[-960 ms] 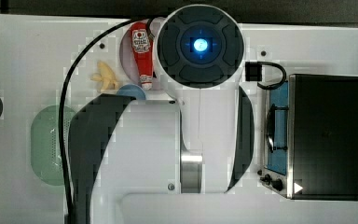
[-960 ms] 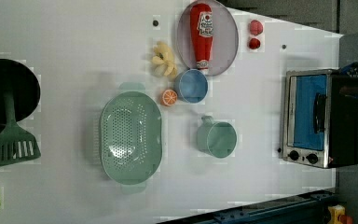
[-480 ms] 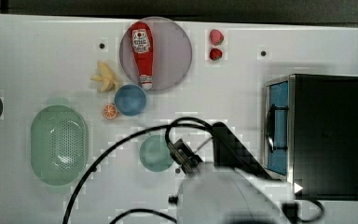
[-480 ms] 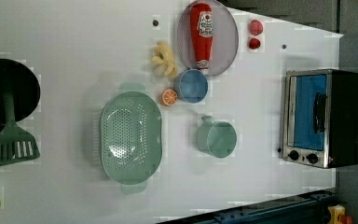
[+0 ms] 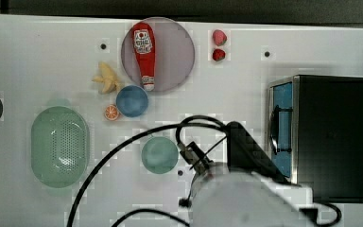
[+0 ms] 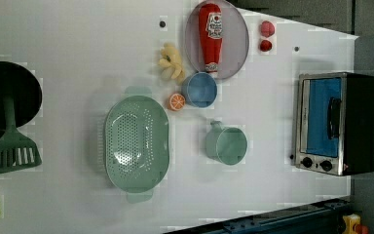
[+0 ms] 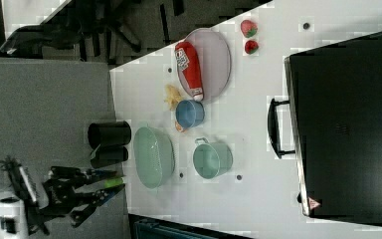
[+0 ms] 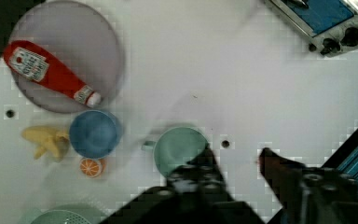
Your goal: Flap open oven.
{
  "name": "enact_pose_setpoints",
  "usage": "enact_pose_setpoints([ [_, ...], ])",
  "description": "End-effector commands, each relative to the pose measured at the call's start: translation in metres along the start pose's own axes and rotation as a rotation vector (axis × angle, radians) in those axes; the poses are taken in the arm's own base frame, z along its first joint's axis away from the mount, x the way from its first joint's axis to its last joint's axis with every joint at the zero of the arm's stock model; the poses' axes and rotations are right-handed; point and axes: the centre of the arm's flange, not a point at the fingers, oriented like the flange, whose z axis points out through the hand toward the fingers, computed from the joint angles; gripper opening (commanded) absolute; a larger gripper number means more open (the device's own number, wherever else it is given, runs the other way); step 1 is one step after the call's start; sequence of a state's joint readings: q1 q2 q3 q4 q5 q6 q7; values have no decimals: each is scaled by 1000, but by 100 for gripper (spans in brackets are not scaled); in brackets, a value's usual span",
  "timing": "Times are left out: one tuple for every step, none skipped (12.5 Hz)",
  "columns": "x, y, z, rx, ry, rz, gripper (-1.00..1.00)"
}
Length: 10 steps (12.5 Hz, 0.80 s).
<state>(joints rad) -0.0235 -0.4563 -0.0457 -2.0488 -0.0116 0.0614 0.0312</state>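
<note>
The oven (image 6: 336,124) sits at the left view's right, near the edge of the white table (image 6: 78,39), well apart from the other things. The gripper (image 8: 235,161) hangs above the table near the green cup (image 8: 181,148); in the wrist view its two dark fingers (image 8: 205,163) stand apart with only bare table between them, so it is open and holds nothing. From here a few things could go wrong, I think. The claw must reach the bar handle (image 6: 332,118), which sticks out only a little from the door, so the fingers may slip off it or miss it and bump the glass instead. If the arm pulls the wrong way, the whole oven might slide or tip rather than the door swinging down. The green cup is close under the arm, so a low sweep could knock it over. The oven is a boxy thing with a black top (image 5: 333,135) and a shiny silver frame. Its door (image 6: 324,114) looks blue and is shut flat, with the dark handle across it. Two black knobs (image 6: 316,164) sit at one end of the front.
</note>
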Motion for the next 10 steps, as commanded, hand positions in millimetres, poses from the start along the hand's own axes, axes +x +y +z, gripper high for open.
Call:
enact_pose_setpoints([
  [23,0,42,-58,-66,80,-65],
  [30,2,52,-69,-85,76,-65],
  [38,5,63,-78,-101,57,-65],
  [47,8,73,-82,-116,27,-65],
  [56,11,83,-85,-130,-9,-65],
  [66,15,94,-84,-141,-50,-65],
  [76,19,104,-83,-147,-100,-65],
  [86,24,115,-87,-149,-166,-65],
  [97,30,126,-103,-134,-249,-65],
  [109,36,136,-123,-111,-340,-65],
])
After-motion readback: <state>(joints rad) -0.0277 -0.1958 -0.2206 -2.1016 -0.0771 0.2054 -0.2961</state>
